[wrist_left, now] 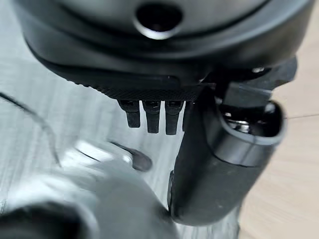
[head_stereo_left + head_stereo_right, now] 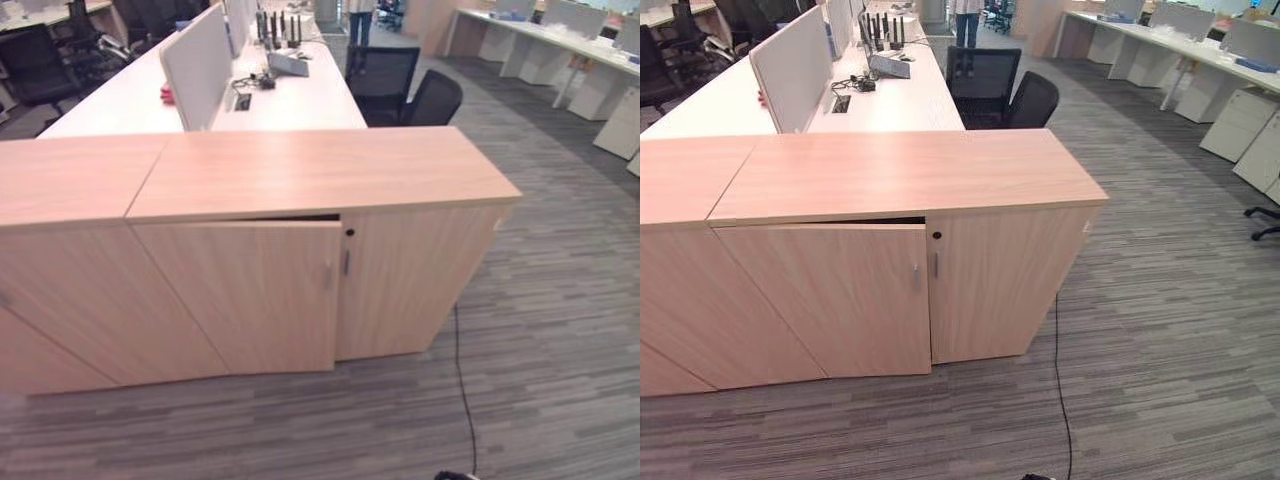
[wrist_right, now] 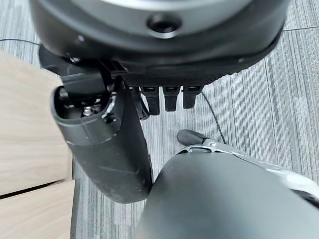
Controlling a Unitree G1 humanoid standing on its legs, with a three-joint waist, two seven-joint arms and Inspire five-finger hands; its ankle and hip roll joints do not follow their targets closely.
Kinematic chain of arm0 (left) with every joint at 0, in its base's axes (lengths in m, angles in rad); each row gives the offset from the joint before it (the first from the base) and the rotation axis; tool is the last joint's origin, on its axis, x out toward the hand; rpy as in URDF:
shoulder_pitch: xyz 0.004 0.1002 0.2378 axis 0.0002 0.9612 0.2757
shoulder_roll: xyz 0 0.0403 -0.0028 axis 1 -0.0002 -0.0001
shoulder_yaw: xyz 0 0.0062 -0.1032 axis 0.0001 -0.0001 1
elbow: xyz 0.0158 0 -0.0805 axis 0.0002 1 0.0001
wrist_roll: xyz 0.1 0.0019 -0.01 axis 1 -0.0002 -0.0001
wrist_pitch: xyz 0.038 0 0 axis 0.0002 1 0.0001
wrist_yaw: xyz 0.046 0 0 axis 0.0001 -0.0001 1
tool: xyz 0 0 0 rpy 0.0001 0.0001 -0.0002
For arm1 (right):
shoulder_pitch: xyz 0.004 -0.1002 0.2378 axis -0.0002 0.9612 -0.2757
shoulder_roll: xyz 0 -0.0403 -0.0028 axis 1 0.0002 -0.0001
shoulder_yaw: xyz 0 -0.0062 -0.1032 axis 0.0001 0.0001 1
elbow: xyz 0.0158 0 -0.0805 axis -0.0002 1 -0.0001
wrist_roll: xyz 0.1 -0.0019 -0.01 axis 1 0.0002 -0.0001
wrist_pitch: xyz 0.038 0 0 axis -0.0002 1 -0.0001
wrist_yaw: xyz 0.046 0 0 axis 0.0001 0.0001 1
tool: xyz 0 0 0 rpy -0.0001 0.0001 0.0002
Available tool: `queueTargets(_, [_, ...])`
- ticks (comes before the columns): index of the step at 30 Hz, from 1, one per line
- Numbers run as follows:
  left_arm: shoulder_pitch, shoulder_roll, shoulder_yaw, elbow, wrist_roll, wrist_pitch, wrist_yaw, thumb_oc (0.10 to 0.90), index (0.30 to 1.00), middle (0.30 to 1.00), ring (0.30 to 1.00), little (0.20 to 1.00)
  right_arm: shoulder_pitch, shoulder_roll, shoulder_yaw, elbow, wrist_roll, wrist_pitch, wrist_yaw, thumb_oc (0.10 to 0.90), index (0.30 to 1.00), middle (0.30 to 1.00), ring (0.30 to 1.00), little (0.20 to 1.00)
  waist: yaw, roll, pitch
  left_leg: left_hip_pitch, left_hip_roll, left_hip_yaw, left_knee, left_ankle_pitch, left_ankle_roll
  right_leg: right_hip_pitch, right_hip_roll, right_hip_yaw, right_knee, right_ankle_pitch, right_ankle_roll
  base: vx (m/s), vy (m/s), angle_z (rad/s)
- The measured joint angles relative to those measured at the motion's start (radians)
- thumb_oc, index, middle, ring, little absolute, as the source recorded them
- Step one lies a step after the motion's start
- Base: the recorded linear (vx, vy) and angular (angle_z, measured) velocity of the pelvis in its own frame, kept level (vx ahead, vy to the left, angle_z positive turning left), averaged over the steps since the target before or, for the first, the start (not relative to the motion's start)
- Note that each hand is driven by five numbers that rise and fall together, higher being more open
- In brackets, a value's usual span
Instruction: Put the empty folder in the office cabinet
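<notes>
Low light-wood office cabinet (image 2: 320, 250) stands in front on grey striped carpet (image 2: 560, 330), w/ a flat wood top and two doors. Left door (image 2: 245, 295) is ajar, a dark gap showing along its top edge and its free edge standing proud of the right door (image 2: 415, 280), which is flush shut; small metal handles sit near the meeting edges and a dark keyhole (image 2: 349, 232) is at the top of the right door. A second matching cabinet (image 2: 70, 260) butts against it on the left. Behind them runs a long white desk (image 2: 290, 95) w/ a pale divider screen (image 2: 198, 65), some dark upright items and cables further back, and two black office chairs (image 2: 405, 85) tucked at its right side. More white desks (image 2: 1180, 45) line the far right, and a person's legs (image 2: 967, 25) show at the far end of the aisle. Left hand (image 1: 154, 112) in its wrist view: fingers straight, pointing down toward the carpet, thumb alongside, holding nothing, wood panel just beside it. Right hand (image 3: 164, 97) in its wrist view: same, fingers straight and relaxed, nothing held, cabinet wood to one side. Can't tell where the folder is – not on the cabinet top, not in either hand
</notes>
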Motion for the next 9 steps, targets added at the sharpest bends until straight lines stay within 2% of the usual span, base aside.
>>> queueTargets(2, [0.044,0.007,-0.038,-0.098,0.082,-0.018,0.027,0.8,0.9,0.9,0.9,0.9,0.009,-0.002,0.025,0.001,-0.019,-0.005,-0.002,0.8,0.9,0.9,0.9,0.9,0.026,0.002,-0.017,0.001,0.007,0.0,0.0,-0.004,-0.005,0.002,0.008,0.001,0.0,-0.004,-0.003,0.01,0.023,0.03])
queueTargets(5, [0.059,0.008,-0.028,-0.12,0.144,-0.041,0.067,0.8,0.9,0.9,0.9,0.9,0.014,-0.003,0.002,0.008,-0.018,-0.006,0.0,0.8,0.9,0.9,0.9,0.9,0.046,-0.005,-0.021,0.0,0.01,-0.002,0.0,-0.006,-0.009,0.004,0.013,-0.001,0.0,-0.004,-0.003,-0.01,0.002,-0.02])
queueTargets(6, [0.059,0.009,-0.018,-0.096,0.156,-0.059,0.101,0.8,0.9,0.9,0.9,0.9,0.016,-0.001,-0.01,0.012,-0.014,-0.005,-0.002,0.8,0.9,0.9,0.9,0.9,0.051,-0.016,-0.026,-0.009,0.012,-0.008,0.0,-0.008,-0.013,0.003,0.015,-0.004,0.0,-0.005,-0.005,-0.03,-0.005,0.04])
queueTargets(9, [0.057,0.015,-0.016,-0.03,0.175,-0.055,0.11,0.8,0.9,0.9,0.9,0.9,0.039,0.01,-0.005,0.009,-0.014,-0.009,-0.002,0.8,0.9,0.9,0.9,0.9,0.051,-0.032,-0.035,-0.012,0.014,-0.015,0.0,-0.012,-0.022,-0.001,0.016,-0.01,0.0,-0.016,-0.001,-0.01,0.004,0.08])
